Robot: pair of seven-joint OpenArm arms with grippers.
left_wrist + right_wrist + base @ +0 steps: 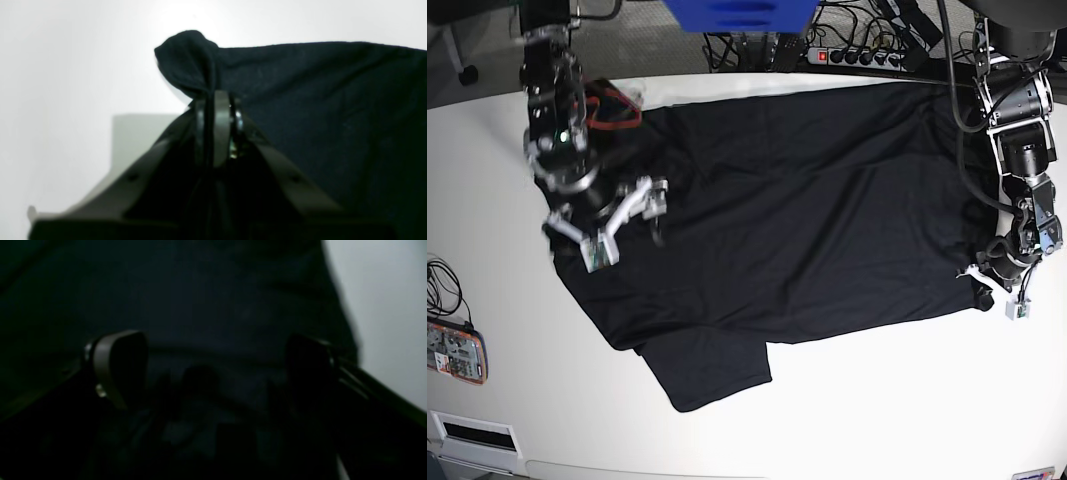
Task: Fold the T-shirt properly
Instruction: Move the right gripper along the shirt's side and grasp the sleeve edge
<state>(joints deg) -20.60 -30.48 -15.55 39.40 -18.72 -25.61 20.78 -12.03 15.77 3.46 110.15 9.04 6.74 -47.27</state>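
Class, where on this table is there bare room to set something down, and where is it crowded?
Free: the white table in front of the T-shirt, and the strip beyond the right hand. Crowded: the far edge, with cables and a power strip; a small device sits at the side edge beyond the right hand.

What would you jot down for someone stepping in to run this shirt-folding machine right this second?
Left gripper: jaws shut, pinching a bunched corner of the T-shirt at its edge.
Right gripper: jaws wide open, low over the other end of the shirt, holding nothing.
The black shirt lies spread nearly flat across the white table, one sleeve sticking out toward the front edge.
Done: one corner gripped. No fold shows yet.
Left: the right jaws probably need to take a corner too; then all the folding.
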